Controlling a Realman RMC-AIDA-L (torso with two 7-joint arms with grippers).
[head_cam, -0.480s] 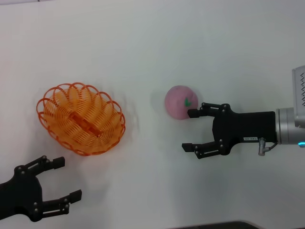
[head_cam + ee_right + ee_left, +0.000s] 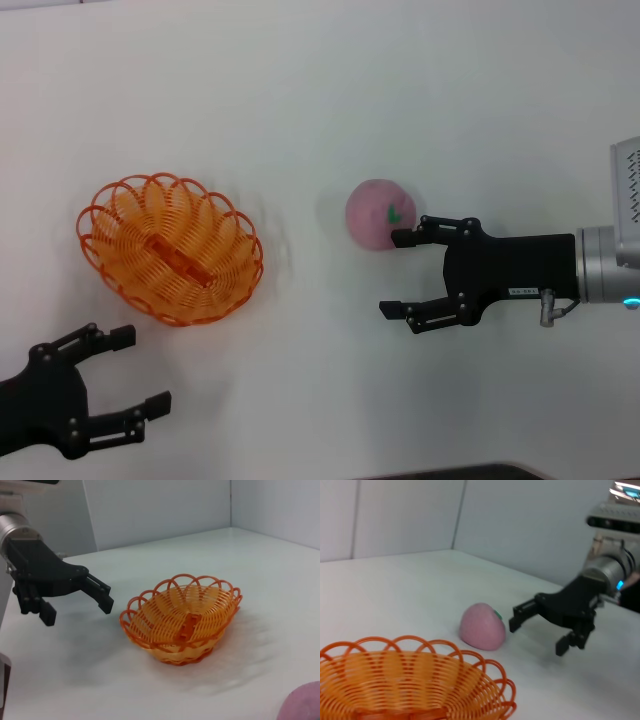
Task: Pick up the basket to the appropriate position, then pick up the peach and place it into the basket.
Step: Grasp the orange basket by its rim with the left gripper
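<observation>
Neither step looks done: basket (image 2: pixel 170 251) sits empty on the white tabletop (image 2: pixel 320 110), peach (image 2: pixel 379 215) well apart from it, also on the tabletop. Right end effector (image 2: pixel 398 273) spread, one finger tip touching or just beside the peach, the other off to the side, so not straddling it. Left end effector (image 2: pixel 138 370) spread, near the basket, holding nothing. Surface bare and white; plain light walls behind.
</observation>
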